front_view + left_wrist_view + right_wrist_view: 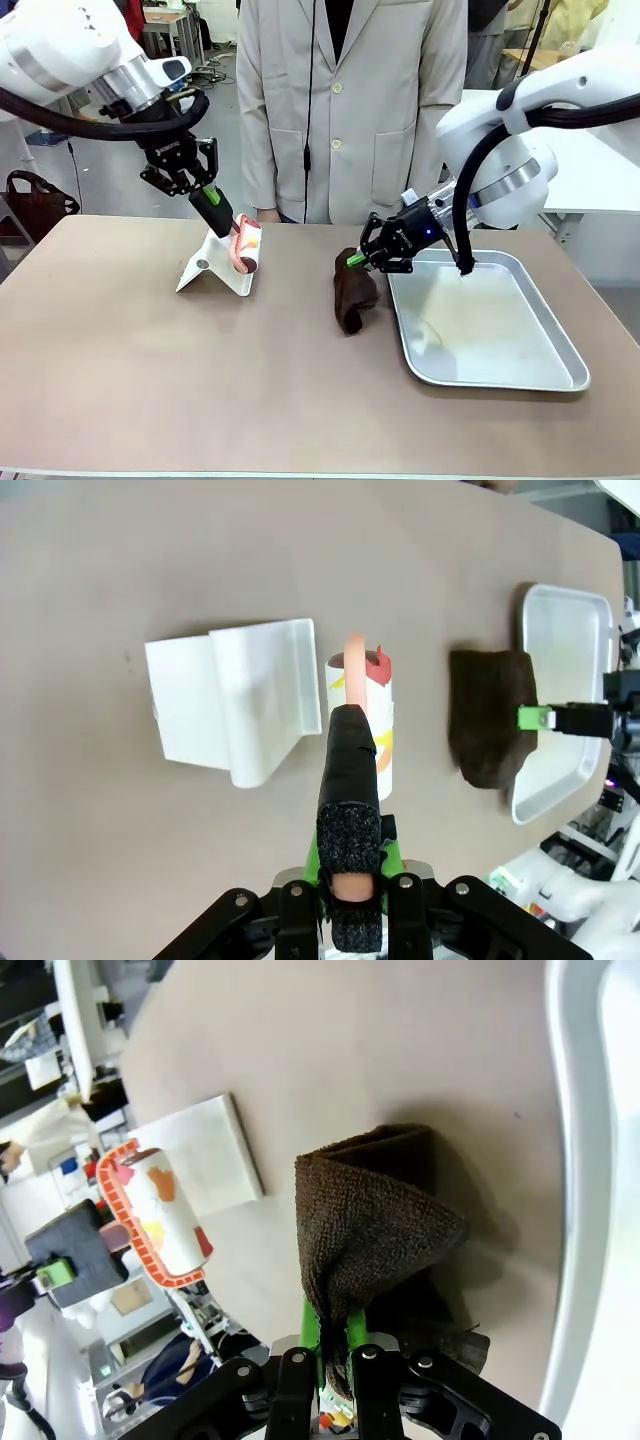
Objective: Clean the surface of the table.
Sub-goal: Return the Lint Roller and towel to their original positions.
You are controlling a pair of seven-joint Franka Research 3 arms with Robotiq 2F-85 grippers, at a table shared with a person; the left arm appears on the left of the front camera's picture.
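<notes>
— Left gripper (218, 213), upper left of the front view: what has it got?

— Its fingers are closed on the black handle of a lint roller (247, 246), whose white roll carries red and yellow print. In the left wrist view the handle (354, 658) runs between the green fingertips at bottom centre, and the roll stands just right of a white plastic stand (232, 702), which sits on the table (150, 370).

— And the right gripper (361, 259)?

— Right of centre in the front view, pinched shut on a dark brown cloth (355, 293). The cloth hangs from the green fingertips and its lower part rests on the brownish table top, right beside the left rim of a shiny metal tray (560, 340). In the right wrist view the cloth (370, 1225) rises from the closed fingers at bottom centre in a folded peak, with the tray's pale rim along the right edge.

— Where does the table sit?

— It spans the whole lower half of the front view. A person in a pale coat (350, 100) stands at its far edge, top centre.
</notes>
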